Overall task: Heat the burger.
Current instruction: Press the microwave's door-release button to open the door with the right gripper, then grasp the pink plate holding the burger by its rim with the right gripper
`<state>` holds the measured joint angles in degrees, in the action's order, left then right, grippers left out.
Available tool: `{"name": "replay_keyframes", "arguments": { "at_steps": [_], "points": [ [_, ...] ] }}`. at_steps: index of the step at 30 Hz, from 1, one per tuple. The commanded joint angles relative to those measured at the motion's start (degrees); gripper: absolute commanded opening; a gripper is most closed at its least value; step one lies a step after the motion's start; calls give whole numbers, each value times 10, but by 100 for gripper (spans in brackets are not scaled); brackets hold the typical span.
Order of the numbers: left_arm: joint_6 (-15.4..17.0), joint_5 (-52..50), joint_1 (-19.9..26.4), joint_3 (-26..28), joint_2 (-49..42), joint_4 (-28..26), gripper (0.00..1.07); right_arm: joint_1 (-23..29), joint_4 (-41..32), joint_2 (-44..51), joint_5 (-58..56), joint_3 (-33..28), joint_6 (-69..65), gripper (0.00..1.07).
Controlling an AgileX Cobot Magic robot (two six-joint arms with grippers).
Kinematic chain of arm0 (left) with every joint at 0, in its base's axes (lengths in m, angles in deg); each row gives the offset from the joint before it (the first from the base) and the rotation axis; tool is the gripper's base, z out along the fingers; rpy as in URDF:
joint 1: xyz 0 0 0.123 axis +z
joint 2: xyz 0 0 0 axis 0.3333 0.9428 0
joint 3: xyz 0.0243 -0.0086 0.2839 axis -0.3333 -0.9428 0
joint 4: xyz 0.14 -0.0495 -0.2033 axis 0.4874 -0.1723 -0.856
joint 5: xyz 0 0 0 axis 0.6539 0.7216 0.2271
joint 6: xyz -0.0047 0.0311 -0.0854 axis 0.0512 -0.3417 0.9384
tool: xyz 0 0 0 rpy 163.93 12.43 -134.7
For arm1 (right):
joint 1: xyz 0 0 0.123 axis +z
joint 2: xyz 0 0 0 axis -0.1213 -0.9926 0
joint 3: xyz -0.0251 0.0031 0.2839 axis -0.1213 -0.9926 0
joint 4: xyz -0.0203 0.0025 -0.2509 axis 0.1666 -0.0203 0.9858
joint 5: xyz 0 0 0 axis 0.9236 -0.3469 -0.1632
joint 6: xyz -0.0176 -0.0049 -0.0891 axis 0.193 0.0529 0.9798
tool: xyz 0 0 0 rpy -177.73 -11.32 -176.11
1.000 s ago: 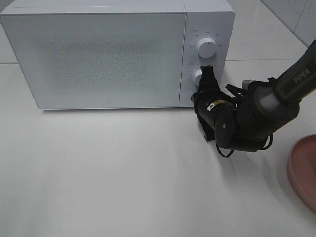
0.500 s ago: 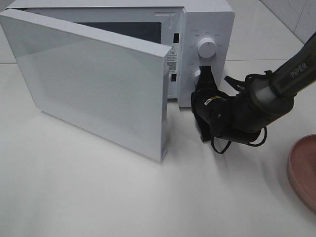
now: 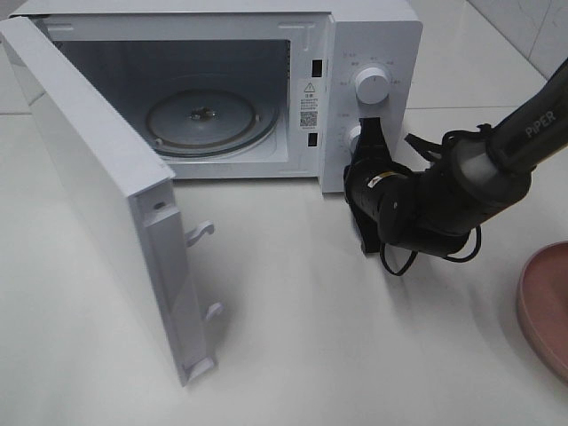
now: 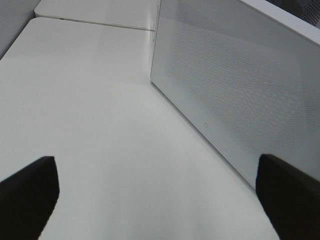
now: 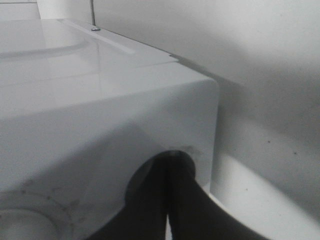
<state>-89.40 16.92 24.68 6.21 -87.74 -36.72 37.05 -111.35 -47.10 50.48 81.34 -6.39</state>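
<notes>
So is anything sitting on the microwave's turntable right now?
No, the glass turntable inside the open microwave is bare.

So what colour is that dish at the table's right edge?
Dusty pink. The dish shows best in the exterior high view, partly cut off by the frame.
</notes>
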Motion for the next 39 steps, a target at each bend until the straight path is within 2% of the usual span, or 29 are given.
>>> {"name": "replay_keyframes", "arguments": {
  "at_steps": [1, 11, 23, 33, 39],
  "points": [
    [-1, -1, 1, -2, -1, -2, 100, -29, 25, 33, 174, 16, 9, 0],
    [-1, -1, 1, -2, -1, -2, 100, 8, 28, 62, 129, -52, -5, 0],
    [-1, -1, 1, -2, -1, -2, 100, 8, 53, 111, 41, -115, -1, 0],
    [-1, -1, 1, -2, -1, -2, 100, 8, 53, 190, -62, -152, 108, 0],
    [-1, -1, 1, -2, -1, -2, 100, 8, 53, 244, -154, -162, 231, 0]
  ]
}}
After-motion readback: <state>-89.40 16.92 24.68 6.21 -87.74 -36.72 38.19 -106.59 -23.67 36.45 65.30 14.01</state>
